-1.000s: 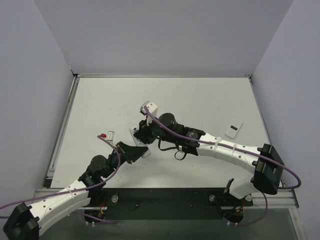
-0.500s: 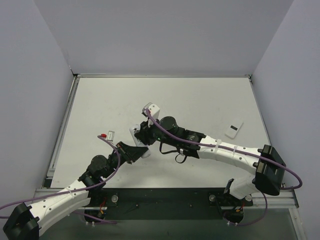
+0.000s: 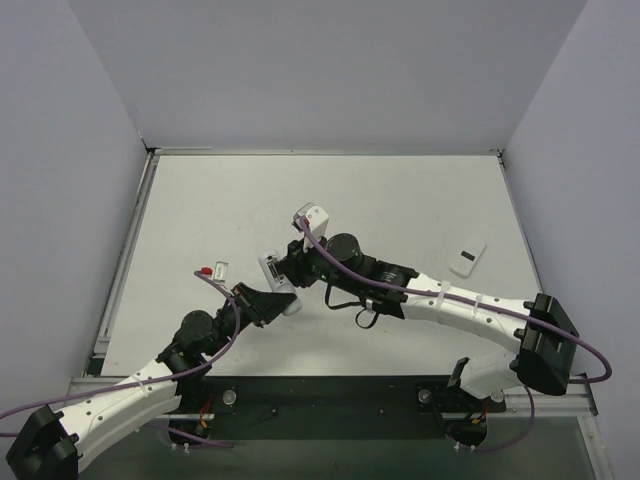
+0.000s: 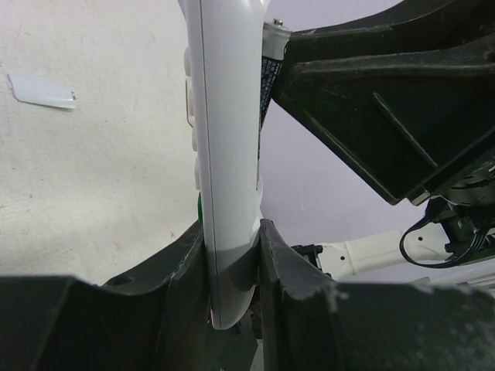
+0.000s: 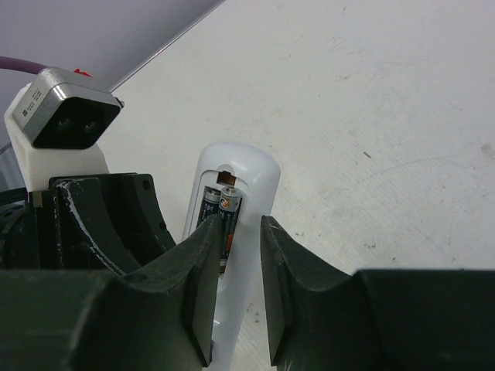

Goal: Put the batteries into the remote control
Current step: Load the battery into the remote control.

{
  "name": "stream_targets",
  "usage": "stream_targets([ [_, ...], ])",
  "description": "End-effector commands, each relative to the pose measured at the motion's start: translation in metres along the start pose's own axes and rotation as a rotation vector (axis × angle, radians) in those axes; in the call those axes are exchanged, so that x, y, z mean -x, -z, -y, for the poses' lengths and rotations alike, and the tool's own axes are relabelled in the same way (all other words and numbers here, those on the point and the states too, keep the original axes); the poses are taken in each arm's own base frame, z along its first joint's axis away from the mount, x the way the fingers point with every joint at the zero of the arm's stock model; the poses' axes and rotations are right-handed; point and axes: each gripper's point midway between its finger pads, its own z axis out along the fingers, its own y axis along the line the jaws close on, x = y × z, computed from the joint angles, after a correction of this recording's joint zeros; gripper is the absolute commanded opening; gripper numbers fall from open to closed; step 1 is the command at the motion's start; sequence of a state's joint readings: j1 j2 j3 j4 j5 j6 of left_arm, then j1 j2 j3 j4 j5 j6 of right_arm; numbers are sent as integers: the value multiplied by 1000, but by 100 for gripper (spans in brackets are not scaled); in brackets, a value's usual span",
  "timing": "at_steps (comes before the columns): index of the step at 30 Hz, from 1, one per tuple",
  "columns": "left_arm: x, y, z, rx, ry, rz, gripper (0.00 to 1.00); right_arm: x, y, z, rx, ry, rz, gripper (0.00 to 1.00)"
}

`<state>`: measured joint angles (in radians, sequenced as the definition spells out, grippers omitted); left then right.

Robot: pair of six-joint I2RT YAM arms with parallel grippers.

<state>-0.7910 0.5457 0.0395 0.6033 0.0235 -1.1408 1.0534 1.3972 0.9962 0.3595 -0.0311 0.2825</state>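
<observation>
My left gripper point(image 3: 272, 300) is shut on the lower end of the white remote control point(image 3: 274, 273) and holds it tilted above the table. In the left wrist view its fingers point(image 4: 282, 255) clamp the remote point(image 4: 224, 116) edge-on. The right wrist view shows the remote's open back point(image 5: 259, 182) with two dark batteries point(image 5: 209, 207) side by side in the compartment. The right-hand battery point(image 5: 230, 202) sticks up a little. My right gripper point(image 5: 241, 232) hovers just over it, jaws a narrow gap apart, clamping nothing.
The flat white cover piece point(image 3: 467, 260) lies on the table at the right, also in the left wrist view point(image 4: 42, 90). The left wrist camera point(image 5: 66, 116) is close beside my right gripper. Grey walls stand round the table point(image 3: 400, 190).
My right gripper and wrist have shifted slightly right along the remote. The left gripper and the remote have stayed put.
</observation>
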Motion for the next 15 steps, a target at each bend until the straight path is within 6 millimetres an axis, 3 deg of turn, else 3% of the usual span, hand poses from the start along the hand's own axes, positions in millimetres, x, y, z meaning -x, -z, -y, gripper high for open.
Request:
stream_targets([
  [1, 7, 0, 23, -97, -8, 26, 0, 31, 17, 0, 0, 47, 77, 23],
  [3, 5, 0, 24, -98, -6, 10, 0, 42, 27, 0, 32, 81, 91, 23],
  [4, 2, 0, 22, -89, -7, -3, 0, 42, 31, -11, 105, 97, 78, 23],
  [6, -2, -1, 24, -93, -11, -31, 0, 52, 41, -10, 140, 129, 78, 26],
  [8, -3, -2, 26, -103, -12, -42, 0, 54, 52, -23, 245, 218, 46, 32],
  [15, -15, -5, 35, -135, -22, -120, 0, 34, 67, -26, 412, 541, -35, 43],
])
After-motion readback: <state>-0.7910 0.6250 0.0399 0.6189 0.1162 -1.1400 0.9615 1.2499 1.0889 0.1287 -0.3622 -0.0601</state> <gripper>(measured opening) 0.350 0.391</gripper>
